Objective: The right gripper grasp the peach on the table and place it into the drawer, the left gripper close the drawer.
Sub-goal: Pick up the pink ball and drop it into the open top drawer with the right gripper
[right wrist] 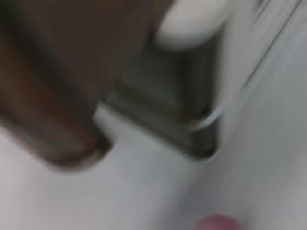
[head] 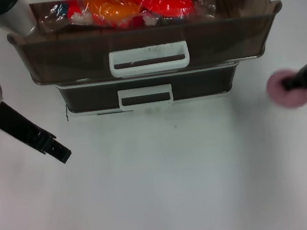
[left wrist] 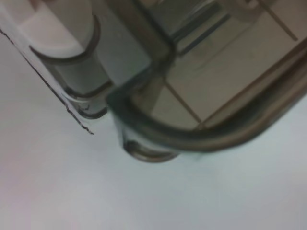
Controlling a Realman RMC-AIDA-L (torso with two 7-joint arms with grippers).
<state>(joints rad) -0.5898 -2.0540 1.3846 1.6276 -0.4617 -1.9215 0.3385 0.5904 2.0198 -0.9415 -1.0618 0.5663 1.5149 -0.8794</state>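
The pink peach (head: 287, 93) is held in my right gripper above the white table (head: 168, 191), to the right of the drawer unit. My right gripper (head: 291, 83) reaches in from the right edge, and its black tip overlaps the top of the peach. A sliver of the peach (right wrist: 218, 223) shows at the edge of the right wrist view. The top drawer (head: 146, 46) is pulled out, with red and orange packets (head: 130, 6) inside and a white loop handle (head: 149, 59) in front. My left gripper (head: 57, 150) hangs over the table to the left front of the drawers, apart from them.
Under the open drawer sits a lower drawer (head: 145, 91) with its own white handle. The left wrist view shows a brown drawer corner (left wrist: 158, 122) and a white post (left wrist: 62, 38) of the unit. Bare table lies in front of the unit.
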